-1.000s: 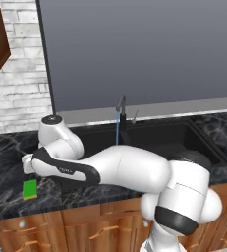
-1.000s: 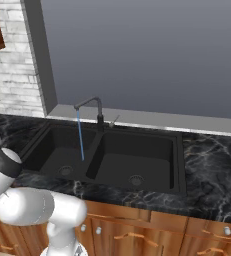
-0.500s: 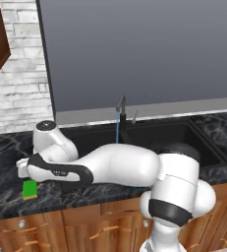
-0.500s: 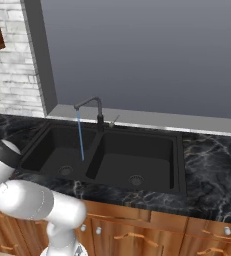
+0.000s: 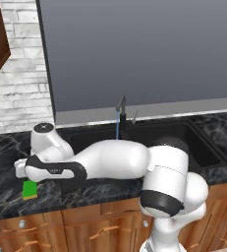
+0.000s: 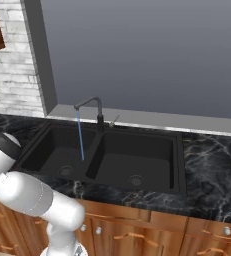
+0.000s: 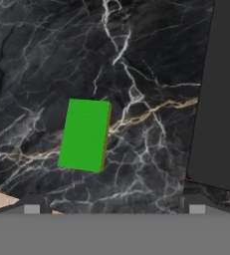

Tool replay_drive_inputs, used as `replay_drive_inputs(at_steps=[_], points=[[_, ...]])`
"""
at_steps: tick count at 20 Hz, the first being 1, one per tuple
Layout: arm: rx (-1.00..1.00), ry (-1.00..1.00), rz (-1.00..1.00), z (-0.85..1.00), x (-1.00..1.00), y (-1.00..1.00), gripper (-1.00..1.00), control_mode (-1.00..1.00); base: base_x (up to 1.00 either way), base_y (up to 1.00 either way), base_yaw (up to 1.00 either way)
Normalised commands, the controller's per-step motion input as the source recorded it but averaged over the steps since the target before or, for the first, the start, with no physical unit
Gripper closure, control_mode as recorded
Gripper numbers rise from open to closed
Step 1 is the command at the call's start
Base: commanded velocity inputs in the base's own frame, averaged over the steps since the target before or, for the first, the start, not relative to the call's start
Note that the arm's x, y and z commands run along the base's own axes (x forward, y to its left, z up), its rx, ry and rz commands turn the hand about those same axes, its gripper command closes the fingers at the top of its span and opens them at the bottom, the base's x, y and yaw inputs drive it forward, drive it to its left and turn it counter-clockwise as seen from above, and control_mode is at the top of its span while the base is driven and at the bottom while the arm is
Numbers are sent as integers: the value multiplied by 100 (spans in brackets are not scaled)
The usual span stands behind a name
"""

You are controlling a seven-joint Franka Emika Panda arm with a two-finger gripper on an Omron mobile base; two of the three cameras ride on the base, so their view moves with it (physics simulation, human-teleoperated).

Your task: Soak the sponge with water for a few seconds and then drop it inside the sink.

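While my fingers (image 7: 32, 209) stand spread and empty, I'm on the reach: the sponge (image 7: 84, 134) lies flat on the counter (image 7: 136, 60), at ten o'clock from my gripper (image 7: 114, 209). Next, I judge, shift over it, descend, pinch.

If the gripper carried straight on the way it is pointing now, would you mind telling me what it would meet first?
Most likely the black marble counter, just beside the green sponge. In the hand view the open gripper looks down at the counter with the sponge left of centre, so it may only clip the sponge's edge; depth is unclear.
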Motion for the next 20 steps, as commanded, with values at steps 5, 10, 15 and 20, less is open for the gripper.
replay_drive_inputs(at_steps=[5, 10, 15, 20], points=[[0, 0, 0, -7, 13, 20, -100, -100, 0, 0, 0], [0, 0, 0, -8, 12, 23, -100, -100, 0, 0, 0], [0, 0, 0, -13, 15, 16, -100, -100, 0, 0, 0], [0, 0, 0, -20, 17, 13, -100, -100, 0, 0, 0]])
